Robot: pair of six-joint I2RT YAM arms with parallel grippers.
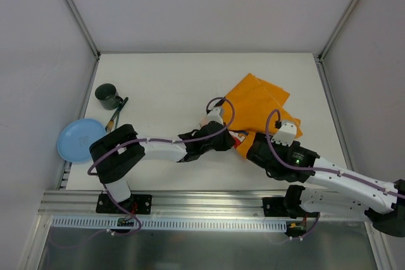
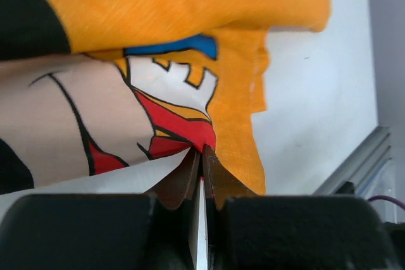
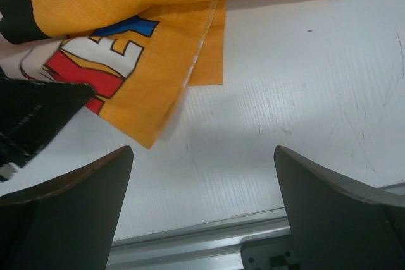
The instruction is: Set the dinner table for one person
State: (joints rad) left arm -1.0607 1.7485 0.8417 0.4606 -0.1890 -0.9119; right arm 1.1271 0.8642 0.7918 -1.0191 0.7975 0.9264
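left end effector (image 2: 201, 153) clamped on orange placemat (image 2: 190, 4) edge, dinner table (image 2: 316, 93) just beneath

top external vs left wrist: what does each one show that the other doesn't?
Top external only: a dark green cup, a blue plate and a utensil on the left side, plus the whole right arm. Left wrist only: the left gripper shut on the edge of the orange placemat, with its red, white and blue cartoon print close up. Both: that placemat, the white dinner table and its aluminium rail.
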